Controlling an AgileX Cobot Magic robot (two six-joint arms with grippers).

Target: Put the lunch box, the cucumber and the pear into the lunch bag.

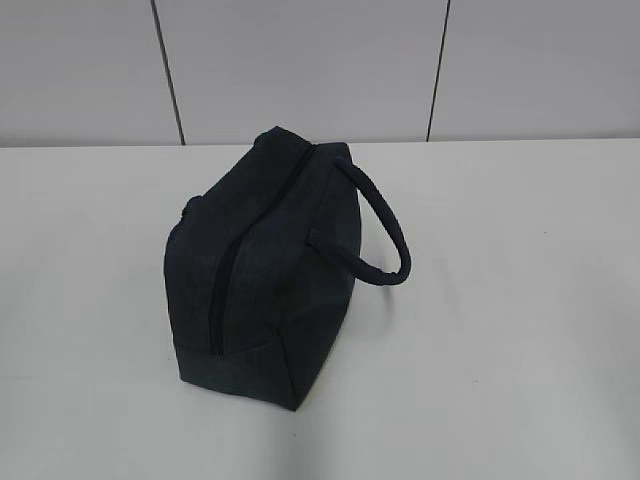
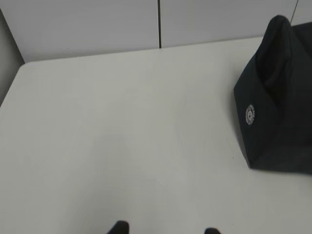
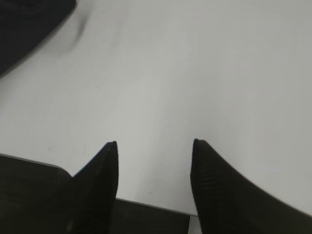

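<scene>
The dark navy lunch bag stands in the middle of the white table, and the zipper line along its top looks shut. One padded loop handle hangs off its right side. Neither gripper shows in the exterior view. The left gripper is open over bare table, with the lunch bag off to its right. The right gripper is also open with nothing between its fingers, and a corner of the lunch bag lies at its upper left. The lunch box, the cucumber and the pear are out of view.
A grey panelled wall runs along the back edge of the table. The table's left edge shows in the left wrist view. A small white round logo marks the bag's end.
</scene>
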